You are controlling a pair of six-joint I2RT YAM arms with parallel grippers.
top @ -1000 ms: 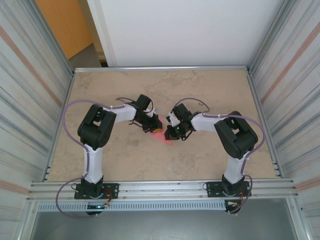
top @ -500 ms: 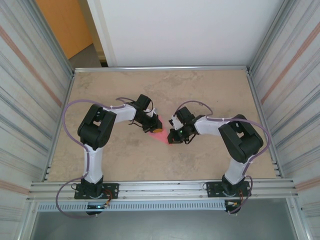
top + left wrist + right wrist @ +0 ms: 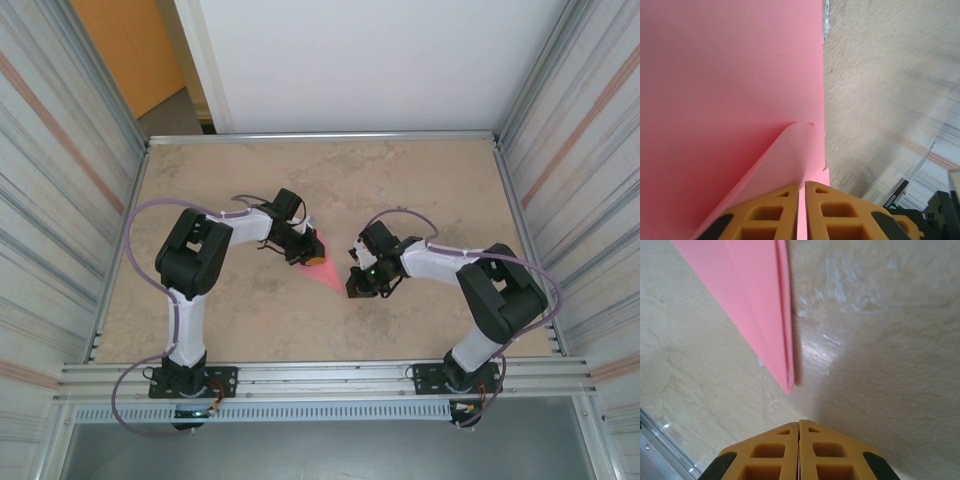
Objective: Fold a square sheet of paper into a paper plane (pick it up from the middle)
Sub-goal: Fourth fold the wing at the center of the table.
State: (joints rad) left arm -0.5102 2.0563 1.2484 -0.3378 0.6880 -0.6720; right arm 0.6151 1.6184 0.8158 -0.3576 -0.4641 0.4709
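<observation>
From above, the left pincer (image 3: 308, 250) is clenched on the plane's (image 3: 330, 272) wide end, with the nose pointing toward the right pincer (image 3: 356, 288). Left wrist: the paper bulges just ahead of the fingertips, so a tug could crumple it. Right wrist: the pincer is clenched and empty, with the nose just ahead on the bench (image 3: 880, 340). Advancing while clenched would likely shove the nose aside.

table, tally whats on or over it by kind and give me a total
pink paper plane: 1
robot arms: 2 (left arm, right arm)
orange claws: 2 (left claw, right claw)
total: 5
</observation>
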